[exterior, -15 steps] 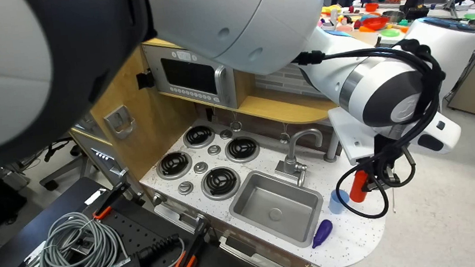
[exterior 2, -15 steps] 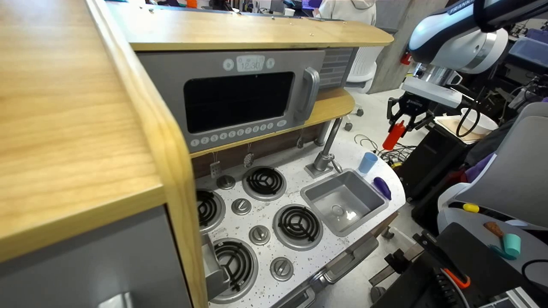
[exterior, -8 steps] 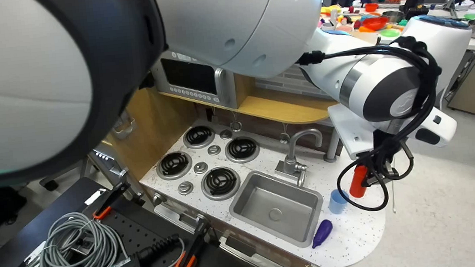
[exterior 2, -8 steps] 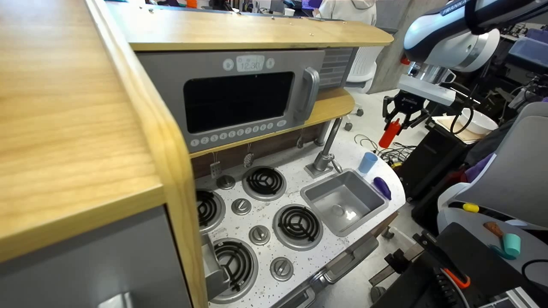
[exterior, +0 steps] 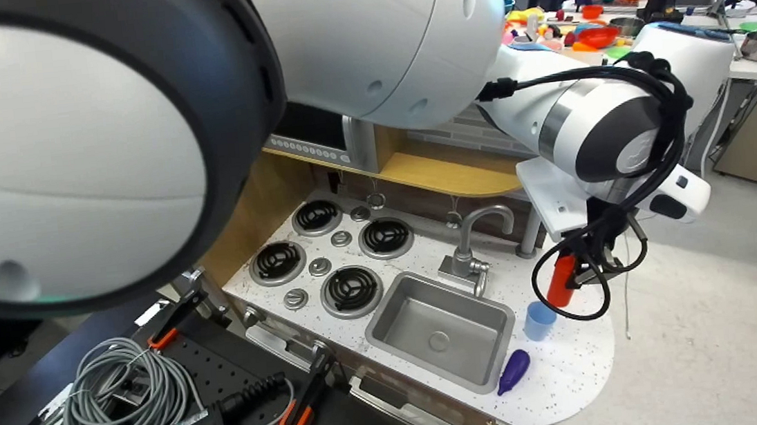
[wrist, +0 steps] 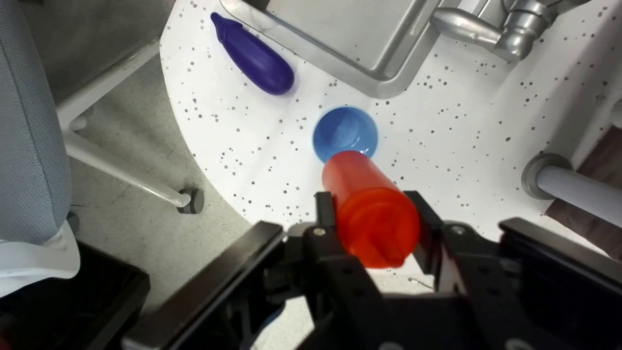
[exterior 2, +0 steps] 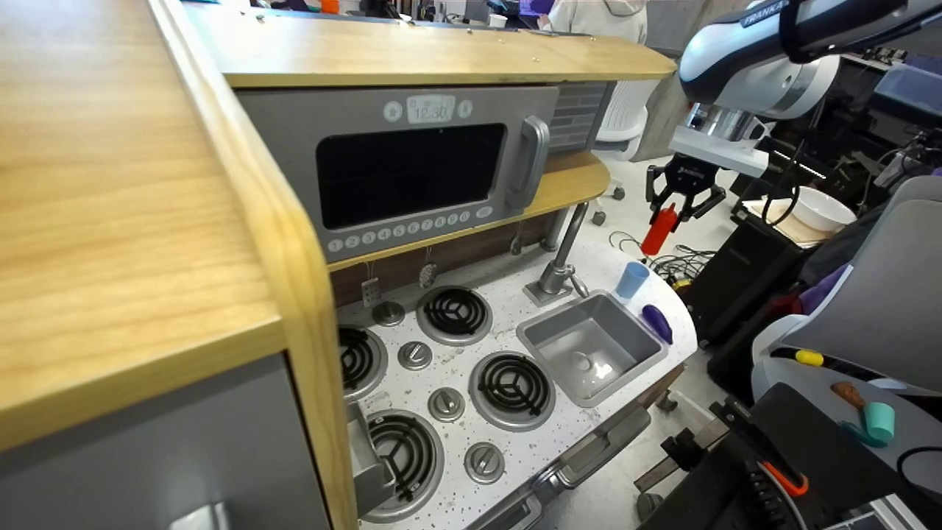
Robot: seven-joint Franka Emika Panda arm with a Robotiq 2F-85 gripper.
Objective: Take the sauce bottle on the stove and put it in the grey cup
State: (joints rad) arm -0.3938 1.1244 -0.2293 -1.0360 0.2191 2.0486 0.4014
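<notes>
The red sauce bottle point(exterior: 561, 283) is in my gripper point(exterior 2: 667, 218), held in the air above the counter's rounded end. It is tilted, with its base down and nozzle up. In the wrist view, my gripper's fingers point(wrist: 370, 204) press both sides of the bottle point(wrist: 379, 226), and its base overlaps the near rim of a small cup point(wrist: 346, 127). This cup point(exterior: 540, 322) looks light blue, stands upright on the counter and has its mouth open upward; no grey cup shows. In an exterior view the bottle is above and right of the cup point(exterior 2: 632, 280). The stove point(exterior: 309, 286) has no bottle on it.
A purple toy eggplant point(wrist: 255, 61) lies beside the cup. The grey sink basin point(exterior: 386, 293) and faucet point(exterior: 462, 239) are close by. A wooden shelf point(exterior: 458, 171) and a grey post point(wrist: 578, 192) stand behind.
My gripper has moved left in both exterior views with the bottle in it, closer to the cup. The cup and eggplant have not moved.
</notes>
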